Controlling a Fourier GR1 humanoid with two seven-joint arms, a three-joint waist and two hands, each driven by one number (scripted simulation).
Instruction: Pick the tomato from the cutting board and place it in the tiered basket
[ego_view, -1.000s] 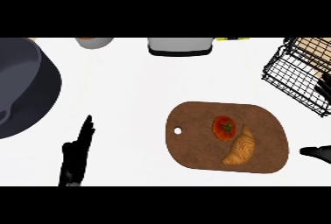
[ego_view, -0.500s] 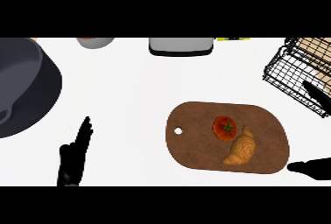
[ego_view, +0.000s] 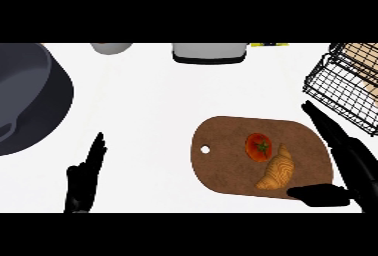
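Note:
A red tomato (ego_view: 258, 146) with a green stem lies on the brown cutting board (ego_view: 229, 165), right of centre. A croissant (ego_view: 276, 170) lies just below and to the right of it. The black wire tiered basket (ego_view: 345, 85) stands at the upper right edge. My right hand (ego_view: 351, 165) is open at the board's right side, fingers stretched up toward the basket and thumb over the board's lower right corner; it is apart from the tomato. My left hand (ego_view: 85, 180) rests open at the lower left, fingers up.
A large dark pan (ego_view: 29, 95) fills the left edge. A grey cup (ego_view: 112, 47) and a grey container with a black base (ego_view: 209, 52) stand along the back. Bare white counter lies between my left hand and the board.
My right hand has risen into view along the board's right edge, its fingers now extending up toward the basket. The left hand, tomato and croissant have stayed where they were.

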